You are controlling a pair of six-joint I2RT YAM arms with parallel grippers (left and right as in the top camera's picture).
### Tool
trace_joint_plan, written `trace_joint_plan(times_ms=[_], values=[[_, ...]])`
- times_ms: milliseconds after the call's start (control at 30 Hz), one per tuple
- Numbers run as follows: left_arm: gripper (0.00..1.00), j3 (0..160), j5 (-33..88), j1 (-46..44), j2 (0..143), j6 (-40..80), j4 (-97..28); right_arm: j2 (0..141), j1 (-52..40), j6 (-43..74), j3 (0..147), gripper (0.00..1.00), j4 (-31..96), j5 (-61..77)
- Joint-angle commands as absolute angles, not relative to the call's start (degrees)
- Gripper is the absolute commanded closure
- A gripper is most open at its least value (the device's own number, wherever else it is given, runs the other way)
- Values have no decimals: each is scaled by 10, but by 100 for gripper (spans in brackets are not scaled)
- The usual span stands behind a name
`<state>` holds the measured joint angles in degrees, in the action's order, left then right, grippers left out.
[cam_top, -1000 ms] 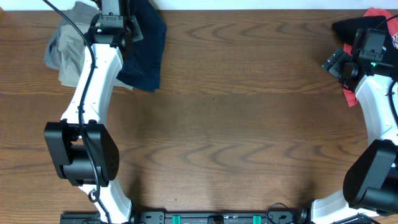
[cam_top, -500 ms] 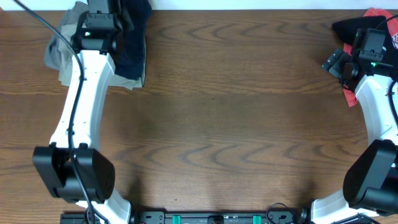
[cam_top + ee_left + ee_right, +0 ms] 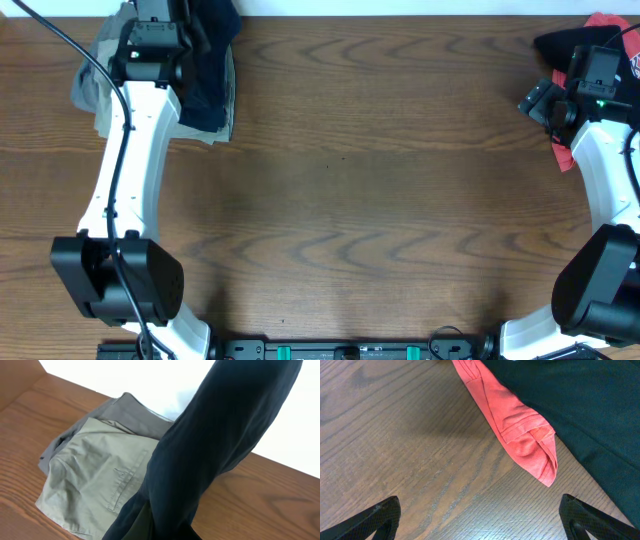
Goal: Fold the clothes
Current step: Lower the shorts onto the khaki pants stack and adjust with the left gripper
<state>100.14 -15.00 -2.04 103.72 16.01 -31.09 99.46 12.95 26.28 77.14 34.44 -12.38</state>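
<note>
The dark navy shorts (image 3: pixel 212 72) lie at the table's back left, one end lifted under my left arm. In the left wrist view they (image 3: pixel 225 435) hang as a long dark band from my jaws, over the khaki shorts (image 3: pixel 95 475). The fabric hides my left fingers, which seem shut on the navy shorts. The khaki shorts (image 3: pixel 92 88) lie crumpled just left of them, partly beneath. My right gripper (image 3: pixel 480 520) is open and empty over bare wood at the far right (image 3: pixel 538 100).
A red cloth (image 3: pixel 517 427) and a black garment (image 3: pixel 585 405) lie just beyond my right fingers, at the table's back right corner (image 3: pixel 560 45). The table's back edge (image 3: pixel 400 17) runs close behind both piles.
My left arm has swung left and toward the back edge, dragging the navy shorts onto the khaki pile. The last half second shows little motion. The right arm has not moved.
</note>
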Motion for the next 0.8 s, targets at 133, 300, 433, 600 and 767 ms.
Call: trace_joint_plan(times_ms=[133,300,433,600,767], values=[[94,1015,-162,14,1075,153,-309,989,130,256,778,1,343,-131],[94,1015,-162,35,1109,152,-296,989,130,256,778,1,343,-131],[93,1015,-162,58,1132,152,-281,989,130,256,778,1,343,-131],[57,1015,-162,87,1158,152,-261,989,130,256,778,1,343,-131],[36,1015,-162,114,1167,152,-266,989,130,256,778,1,343,-131]])
